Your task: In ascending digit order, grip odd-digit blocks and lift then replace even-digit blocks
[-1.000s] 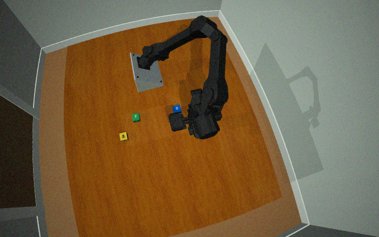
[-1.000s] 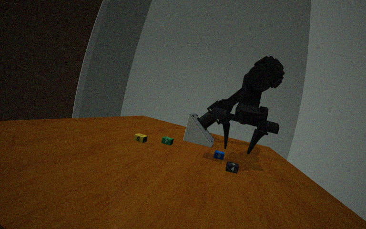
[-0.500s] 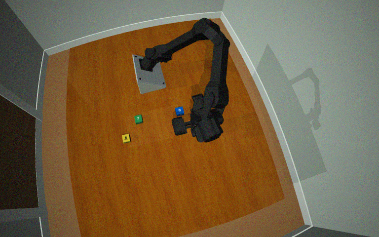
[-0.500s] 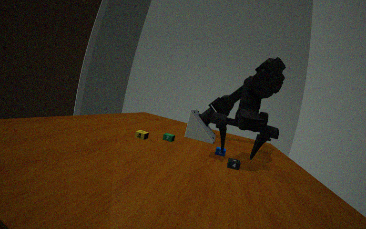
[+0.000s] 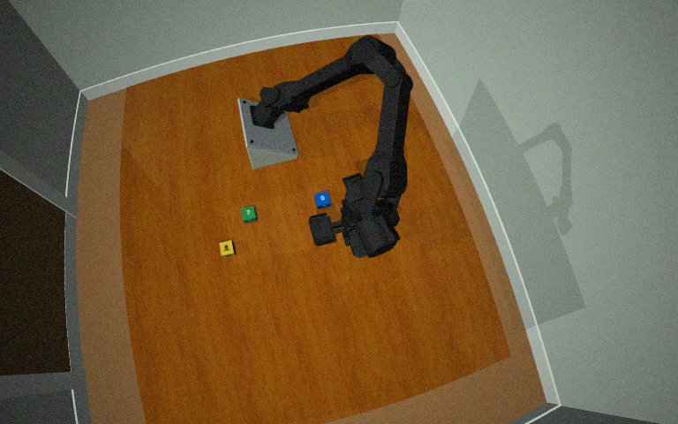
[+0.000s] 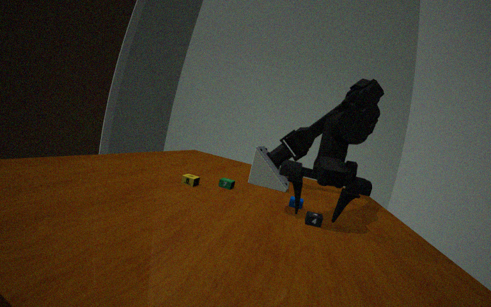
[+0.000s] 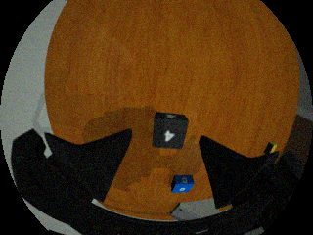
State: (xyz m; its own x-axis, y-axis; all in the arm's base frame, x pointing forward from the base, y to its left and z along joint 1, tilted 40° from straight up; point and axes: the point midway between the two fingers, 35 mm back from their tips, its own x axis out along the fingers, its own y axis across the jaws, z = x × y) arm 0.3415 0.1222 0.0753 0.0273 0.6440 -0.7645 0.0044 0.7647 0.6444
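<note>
A wooden table top in warm orange-brown fills the room's middle. Plain grey-green walls surround it. A dark opening sits at one side.
</note>
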